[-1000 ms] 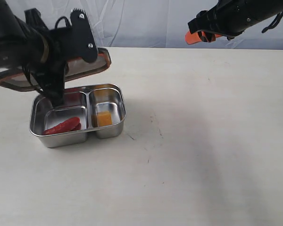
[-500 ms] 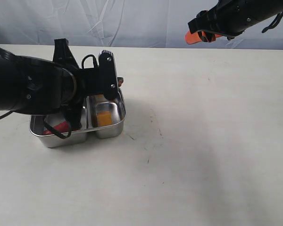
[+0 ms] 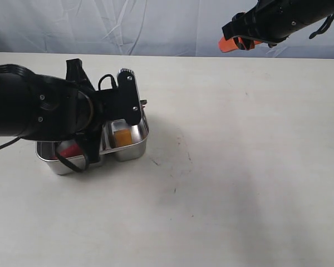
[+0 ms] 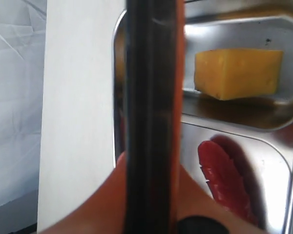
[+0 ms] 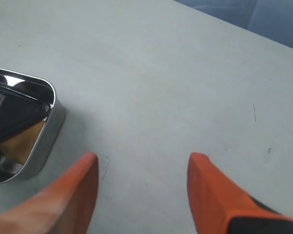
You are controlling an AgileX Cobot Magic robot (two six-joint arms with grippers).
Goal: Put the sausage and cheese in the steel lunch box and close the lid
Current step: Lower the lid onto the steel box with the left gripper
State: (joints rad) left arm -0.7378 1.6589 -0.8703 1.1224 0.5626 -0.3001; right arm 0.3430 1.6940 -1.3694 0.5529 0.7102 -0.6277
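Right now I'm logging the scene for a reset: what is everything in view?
steel lunch box: one, shiny silver, on the table under the left arm
sausage: one, red, larger compartment
cheese: one, yellow-orange, smaller compartment
lid: one, dark with orange-red rim, over the box
table: one, off-white
backdrop: one, pale grey, behind the table
left tool: one, orange, shut on the lid
right tool: one, orange, open, raised far right

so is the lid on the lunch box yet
Not on. The left gripper holds the lid edge-on to its wrist camera, and the cheese and sausage show uncovered in the steel lunch box.
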